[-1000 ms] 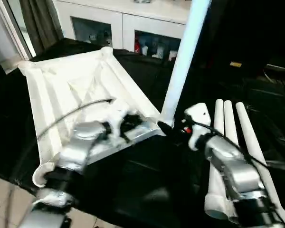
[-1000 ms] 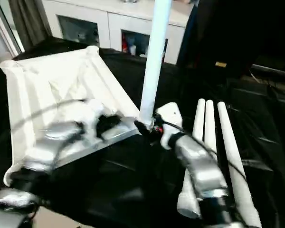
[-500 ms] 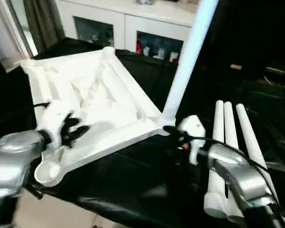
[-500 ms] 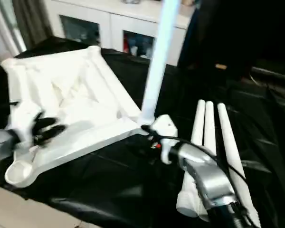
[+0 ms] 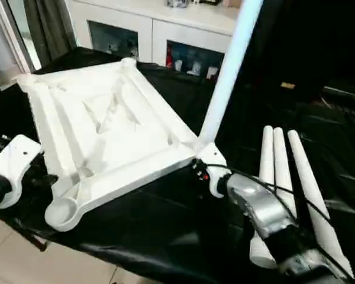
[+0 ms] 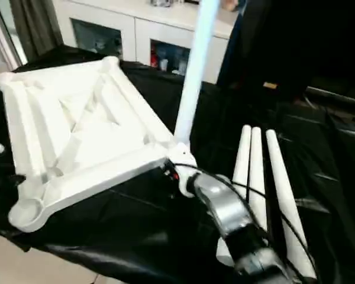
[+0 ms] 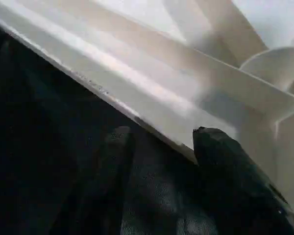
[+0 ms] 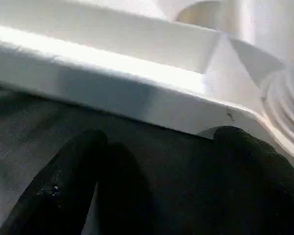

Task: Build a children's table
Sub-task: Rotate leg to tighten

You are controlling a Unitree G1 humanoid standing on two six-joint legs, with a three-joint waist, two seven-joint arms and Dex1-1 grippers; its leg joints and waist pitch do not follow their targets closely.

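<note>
The children's table top (image 5: 106,124) lies upside down on black cloth, white with ribs and round corner sockets. One white leg (image 5: 225,83) stands upright in its near right corner. Three more legs (image 5: 281,171) lie side by side on the cloth to the right. My right gripper (image 5: 196,167) sits just below that corner; in the right wrist view it (image 8: 157,137) is open, its fingers (image 8: 83,161) wide apart under the rim and holding nothing. My left gripper (image 5: 40,177) is off the top's left edge, open (image 7: 161,134) beside the rim, nothing between its fingers (image 7: 225,166).
A white cabinet (image 5: 160,41) with glass-front shelves stands behind the work. The near left corner socket (image 5: 62,213) reaches close to the cloth's front edge, with tiled floor (image 5: 23,260) below it. Bare black cloth (image 5: 165,219) lies in front of the top.
My left gripper has opened and drawn back from the near rim to the top's left side. My right gripper has edged in closer to the corner with the upright leg.
</note>
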